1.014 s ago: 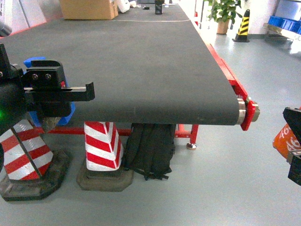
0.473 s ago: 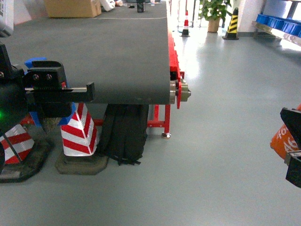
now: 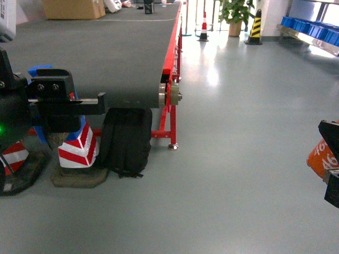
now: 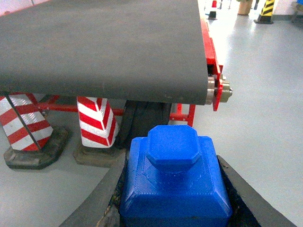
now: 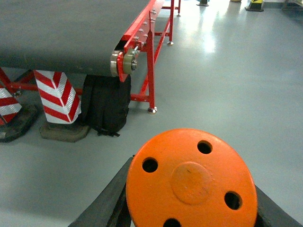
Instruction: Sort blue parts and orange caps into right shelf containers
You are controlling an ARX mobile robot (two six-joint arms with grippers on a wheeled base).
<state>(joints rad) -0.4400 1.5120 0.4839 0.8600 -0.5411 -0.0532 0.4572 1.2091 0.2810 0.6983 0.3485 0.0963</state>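
Judging by look, both pieces seemed light, rigid plastic: blue part (image 4: 174, 182) sat clamped in the left claw (image 4: 173, 208) across its flat flanks, orange cap (image 5: 191, 182) clamped in the right claw (image 5: 189, 215) on its curved wall (slip-prone, likely).

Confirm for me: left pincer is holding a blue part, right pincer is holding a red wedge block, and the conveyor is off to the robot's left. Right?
Not quite. The right pincer holds an orange cap, not a red wedge block; the right wrist view shows its flat round top with small holes. The rest stands: the left pincer holds a blue part, and the conveyor lies to the left.
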